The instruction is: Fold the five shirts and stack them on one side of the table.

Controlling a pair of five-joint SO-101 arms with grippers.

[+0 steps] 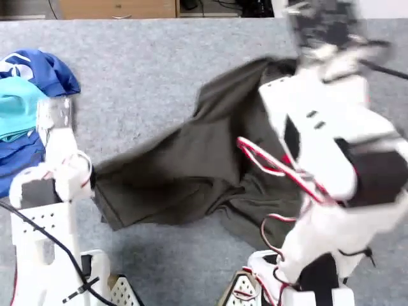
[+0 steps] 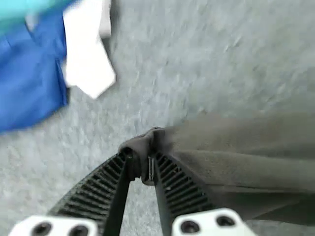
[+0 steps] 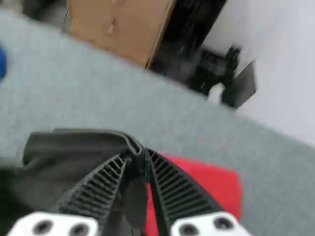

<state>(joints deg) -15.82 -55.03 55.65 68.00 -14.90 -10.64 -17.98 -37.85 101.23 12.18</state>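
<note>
A dark olive shirt lies spread and stretched across the middle of the grey table. My left gripper is shut on a bunched corner of the olive shirt, at the cloth's left end near the front. My right gripper is shut on a fold of the olive shirt and holds it up off the table at the far right. A red shirt lies on the table under that gripper. A blue shirt and a teal shirt lie piled at the left edge.
The right arm covers the right part of the table in the high view. The left arm stands at the front left. A wooden cabinet and dark gear stand beyond the far edge. Bare grey table lies behind the olive shirt.
</note>
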